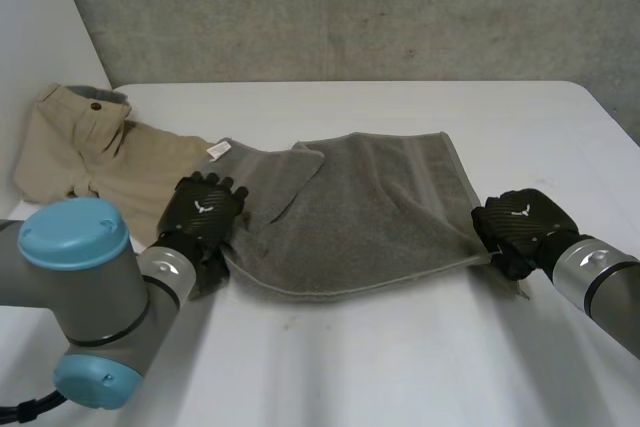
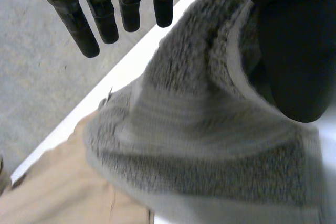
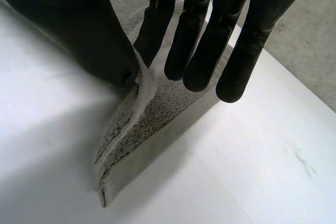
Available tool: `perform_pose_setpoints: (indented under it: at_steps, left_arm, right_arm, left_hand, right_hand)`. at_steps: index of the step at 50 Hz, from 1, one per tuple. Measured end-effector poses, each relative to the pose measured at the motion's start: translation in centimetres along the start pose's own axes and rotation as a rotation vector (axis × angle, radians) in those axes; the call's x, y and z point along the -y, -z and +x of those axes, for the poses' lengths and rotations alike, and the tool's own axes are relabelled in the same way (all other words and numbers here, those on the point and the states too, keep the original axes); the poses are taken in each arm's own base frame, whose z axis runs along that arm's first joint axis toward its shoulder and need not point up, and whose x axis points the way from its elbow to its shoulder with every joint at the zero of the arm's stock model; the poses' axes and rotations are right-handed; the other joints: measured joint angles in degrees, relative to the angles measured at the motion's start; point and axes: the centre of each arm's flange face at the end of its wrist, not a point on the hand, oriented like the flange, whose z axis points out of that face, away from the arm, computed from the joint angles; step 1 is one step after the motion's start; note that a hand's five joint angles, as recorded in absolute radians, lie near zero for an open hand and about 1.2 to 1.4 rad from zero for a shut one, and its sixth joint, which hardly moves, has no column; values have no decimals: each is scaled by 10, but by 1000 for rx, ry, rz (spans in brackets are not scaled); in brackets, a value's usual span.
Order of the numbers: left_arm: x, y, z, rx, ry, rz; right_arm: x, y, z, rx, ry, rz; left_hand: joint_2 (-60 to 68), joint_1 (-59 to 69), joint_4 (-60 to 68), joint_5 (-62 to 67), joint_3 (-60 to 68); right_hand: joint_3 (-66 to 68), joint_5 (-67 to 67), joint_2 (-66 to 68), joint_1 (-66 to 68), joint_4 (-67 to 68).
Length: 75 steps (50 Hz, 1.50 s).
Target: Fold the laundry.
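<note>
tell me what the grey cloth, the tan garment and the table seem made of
Grey towel: looks like cotton terry, matte; fuzzy looped pile and a flat woven band show in the wrist views. Tan garment: smooth woven fabric, perhaps cotton twill; it carries a button. Table: hard, smooth white top, faintly glossy; laminate or paint, cannot tell.

Head camera high behind, looking down at table, wrist cameras close in, each sharing one towel end
</note>
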Motion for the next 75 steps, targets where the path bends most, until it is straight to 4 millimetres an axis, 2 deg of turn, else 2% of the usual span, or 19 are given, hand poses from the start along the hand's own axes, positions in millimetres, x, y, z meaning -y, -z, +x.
perform_pose_setpoints:
  at_steps: [11,14,18,23,29,31,34,42,50,55,63,66,71,74,75]
  left_arm:
    - [-19,3,-25,109,27,-137]
    - [-20,3,-27,125,28,-148]
    - [-19,4,-30,138,35,-151]
    - [-16,6,-32,143,64,-147]
    - [-12,15,-34,132,205,-181]
    - [-11,20,-35,122,273,-204]
    - [-11,29,-34,90,412,-255]
    - [-15,37,-37,59,641,-332]
    - [-26,33,-60,168,707,-318]
    - [-28,38,-69,211,709,-302]
    - [-24,52,-68,209,696,-286]
    - [-20,64,-59,146,669,-293]
    - [-20,68,-49,67,646,-316]
    - [-24,64,-43,19,636,-335]
    - [-26,60,-41,7,633,-342]
  right_arm:
    - [-4,0,-1,-7,-22,7]
    - [-5,0,-2,-7,-21,5]
    - [-6,0,-3,-8,-18,8]
    - [-6,0,-4,-8,-17,10]
    - [-7,0,-4,-9,-20,10]
    - [-7,0,-4,-10,-20,10]
    - [-7,0,-4,-11,-20,11]
    - [-8,0,-4,-10,-20,11]
    - [-8,0,-4,-10,-22,9]
    - [-8,0,-4,-9,-21,8]
    - [-8,0,-4,-9,-20,9]
    - [-9,-1,-5,-7,-20,7]
    - [-9,-1,-5,-4,-20,5]
    - [-10,-1,-6,-2,-20,4]
    - [-10,-1,-6,-2,-21,3]
  left_hand:
    - [0,0,0,0,0]
    - [0,0,0,0,0]
    - [83,86,83,86,79]
    - [94,92,94,98,91]
    - [110,108,111,115,108]
    - [207,214,203,205,199]
    - [253,245,253,252,250]
    - [254,245,253,252,251]
    - [249,241,243,247,245]
    - [249,241,243,246,245]
    - [272,271,271,270,269]
    - [301,300,300,298,298]
    - [297,294,298,297,295]
    - [235,223,234,236,233]
    - [169,159,170,171,171]
  right_hand:
    - [0,0,0,0,0]
    - [0,0,0,0,0]
    - [0,0,0,0,0]
    - [0,0,0,0,0]
    - [0,0,0,0,0]
    - [0,0,0,0,0]
    - [0,0,0,0,0]
    - [0,0,0,0,0]
    - [0,0,0,0,0]
    - [0,0,0,0,0]
    - [0,0,0,0,0]
    - [0,0,0,0,0]
    - [0,0,0,0,0]
    - [0,0,0,0,0]
    - [0,0,0,0,0]
